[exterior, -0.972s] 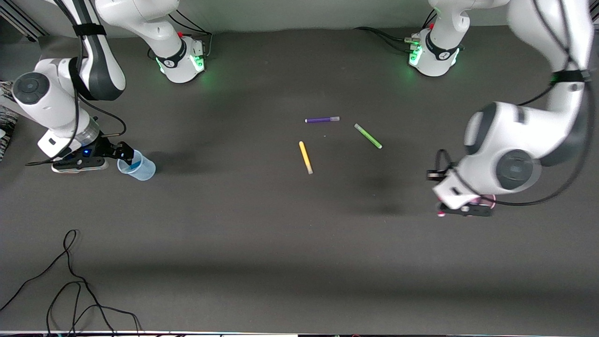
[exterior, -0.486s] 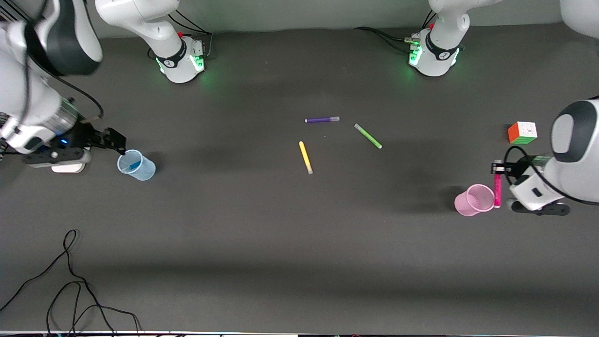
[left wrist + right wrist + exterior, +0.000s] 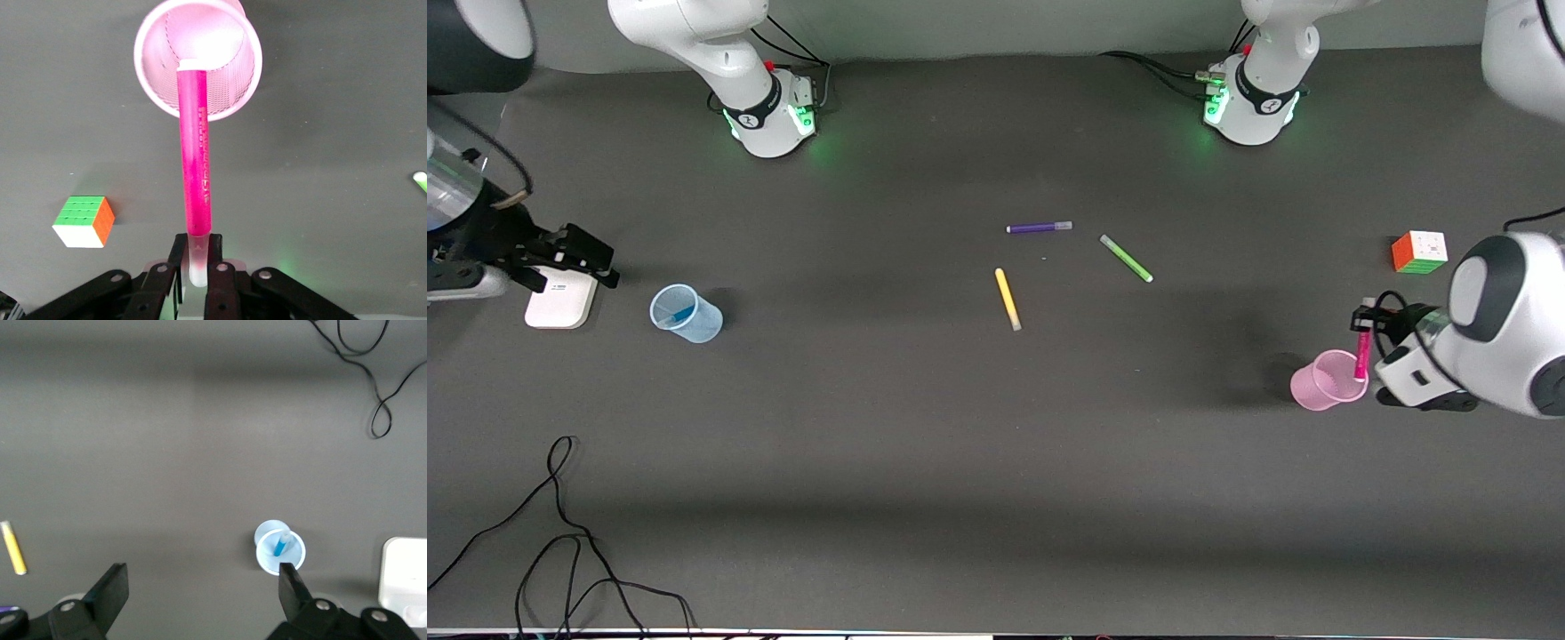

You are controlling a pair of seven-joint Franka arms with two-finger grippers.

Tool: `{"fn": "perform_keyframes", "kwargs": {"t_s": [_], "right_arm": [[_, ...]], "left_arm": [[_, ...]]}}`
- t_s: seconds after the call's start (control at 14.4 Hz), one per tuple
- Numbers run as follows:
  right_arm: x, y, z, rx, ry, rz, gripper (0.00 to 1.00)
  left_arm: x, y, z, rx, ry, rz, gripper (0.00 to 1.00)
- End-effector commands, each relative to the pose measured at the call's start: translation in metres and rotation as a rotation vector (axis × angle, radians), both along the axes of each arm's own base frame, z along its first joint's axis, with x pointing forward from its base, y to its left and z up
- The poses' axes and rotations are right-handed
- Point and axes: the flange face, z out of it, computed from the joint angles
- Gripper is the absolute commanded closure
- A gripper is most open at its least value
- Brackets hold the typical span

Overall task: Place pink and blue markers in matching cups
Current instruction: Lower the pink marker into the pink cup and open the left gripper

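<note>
Pink marker poised over pink cup

Left gripper (image 3: pixel 197 277) clamps the pink marker (image 3: pixel 195 160) upright, tip over the pink cup (image 3: pixel 1327 382); lower, then release. Right gripper (image 3: pixel 578 258), fingers apart, waits over a white pad (image 3: pixel 560 307); the blue marker (image 3: pixel 281 543) sits in the blue cup (image 3: pixel 686 314).

My arms are glossy white shells with dark grey joint bands, black cables looped along them. My bases glow green. Each gripper is black, with silver screws at its knuckles.
</note>
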Motion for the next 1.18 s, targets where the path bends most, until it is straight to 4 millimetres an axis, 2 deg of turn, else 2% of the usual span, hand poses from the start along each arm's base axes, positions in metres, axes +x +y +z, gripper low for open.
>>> {"fn": "perform_keyframes", "kwargs": {"t_s": [0.0,0.14,0.28,0.35,0.42,0.49,0.62,0.69,0.9,0.97,1.11], "right_arm": [[0.009,0.003,0.004,0.028,0.052,-0.049,0.0],[0.007,0.002,0.003,0.027,0.069,-0.048,0.0],[0.005,0.002,0.001,0.027,0.081,-0.048,0.0],[0.005,0.003,0.001,0.027,0.083,-0.043,0.0],[0.005,0.003,0.0,0.027,0.086,-0.046,0.0],[0.005,0.003,0.0,0.027,0.086,-0.046,0.0],[0.004,0.003,-0.002,0.027,0.089,-0.043,0.0],[0.005,0.005,-0.003,0.027,0.092,-0.038,0.0],[0.006,0.007,-0.005,0.022,0.094,-0.035,0.0],[0.006,0.006,-0.004,0.017,0.09,-0.035,0.0],[0.008,0.005,-0.002,-0.004,0.069,-0.035,0.0]], "left_arm": [[0.007,-0.003,-0.025,0.041,0.063,0.023,1.0],[0.013,-0.006,-0.043,0.057,0.094,0.028,1.0],[0.014,-0.009,-0.048,0.055,0.101,0.022,1.0],[0.014,-0.008,-0.048,0.051,0.102,0.019,0.69],[0.014,-0.003,-0.047,0.048,0.103,0.023,0.21],[0.014,-0.002,-0.047,0.049,0.102,0.026,0.01],[0.016,-0.002,-0.042,0.052,0.095,0.026,0.0],[0.019,0.0,-0.033,0.064,0.085,0.023,0.0],[0.034,0.01,0.014,0.096,0.011,0.044,0.0],[0.033,0.012,0.027,0.09,-0.01,0.053,0.0],[0.027,0.015,0.069,0.072,-0.076,0.071,0.0]]}}
